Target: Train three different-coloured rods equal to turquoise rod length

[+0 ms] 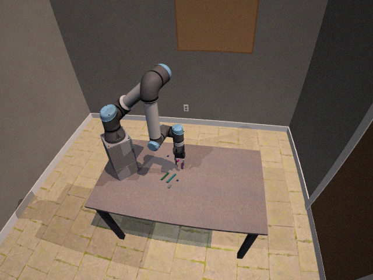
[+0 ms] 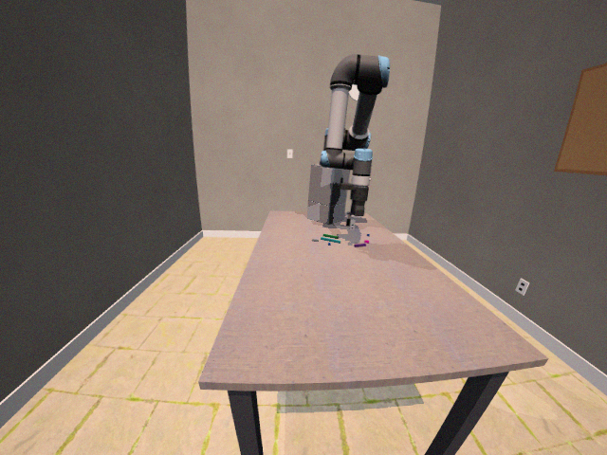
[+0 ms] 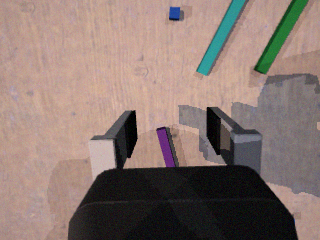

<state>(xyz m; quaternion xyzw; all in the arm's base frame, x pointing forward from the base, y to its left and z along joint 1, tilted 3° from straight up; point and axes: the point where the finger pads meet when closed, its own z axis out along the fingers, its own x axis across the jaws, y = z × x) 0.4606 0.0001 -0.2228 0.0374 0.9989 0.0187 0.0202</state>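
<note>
Two fingers spread wide and nothing between them, that's the end effector (image 3: 171, 135) here: fully open, pointing straight down at the bench (image 1: 217, 192). In the wrist view the purple rod (image 3: 166, 146) lies flat on the bench in the gap between the fingers, a bit nearer the left-hand one in that picture, not touched by either. Its near end is hidden under the end effector body, so I can't see its whole length.

Further up in the same view the turquoise rod (image 3: 222, 36) and the green rod (image 3: 281, 36) lie side by side, roughly parallel, with a clear gap between them, both running off the top edge. A small blue rod (image 3: 174, 13) sits well off to the left of the turquoise one.

From the top camera, the turquoise rod (image 1: 171, 178) and green rod (image 1: 164, 176) are just in front of the end effector (image 1: 179, 163), with the grey rod (image 1: 169, 186) a little closer to the camera and one blue rod (image 1: 177, 179) just right of the turquoise. A second blue rod (image 1: 166, 156) sits near the arm, left of the end effector. The magenta rod (image 2: 366, 241) shows in the exterior view just beside the purple one (image 2: 359, 245).

No rods are lined up end to end.
</note>
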